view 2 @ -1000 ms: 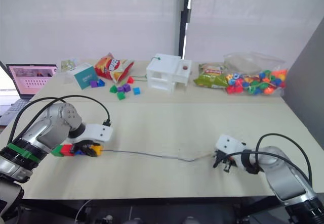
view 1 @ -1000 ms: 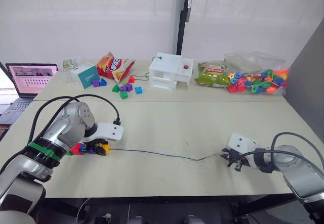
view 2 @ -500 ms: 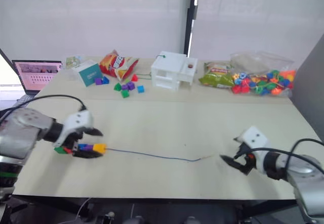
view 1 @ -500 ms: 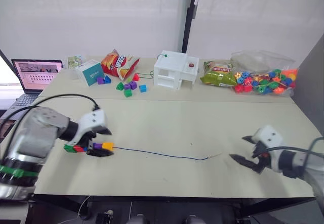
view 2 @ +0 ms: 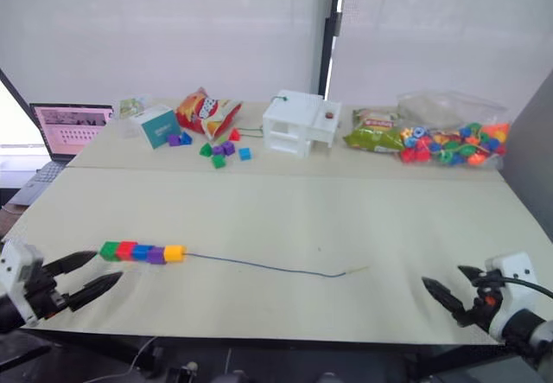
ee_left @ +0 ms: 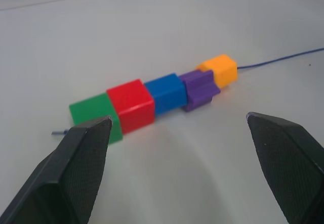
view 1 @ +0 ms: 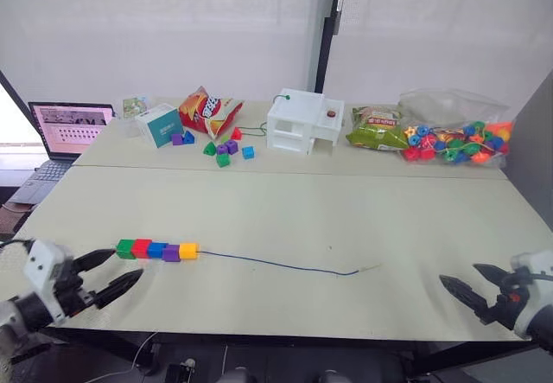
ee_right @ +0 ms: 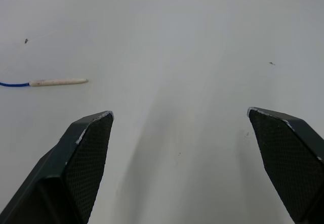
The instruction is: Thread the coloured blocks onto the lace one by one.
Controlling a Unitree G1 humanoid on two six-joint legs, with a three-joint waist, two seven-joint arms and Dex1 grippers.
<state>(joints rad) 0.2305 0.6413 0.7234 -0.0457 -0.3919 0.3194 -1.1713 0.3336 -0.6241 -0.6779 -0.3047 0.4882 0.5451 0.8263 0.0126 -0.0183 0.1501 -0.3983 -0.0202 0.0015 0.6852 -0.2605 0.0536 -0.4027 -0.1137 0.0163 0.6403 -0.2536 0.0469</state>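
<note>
I see the coloured blocks (view 1: 156, 250) strung on the lace (view 1: 276, 264) near the desk's front edge, just beyond my wide-open left gripper (view 1: 106, 275); right gripper (view 1: 473, 285) wide, empty.

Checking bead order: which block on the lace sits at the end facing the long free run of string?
The yellow block. The lace runs out of it toward the pale tip; the green block sits at the opposite end, with red, blue, purple between.

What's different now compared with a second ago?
Both grippers let go and drew back to the near table edge: the left gripper left the row of coloured blocks, the right gripper left the lace tip. Both are open. The blocks stay threaded.
</note>
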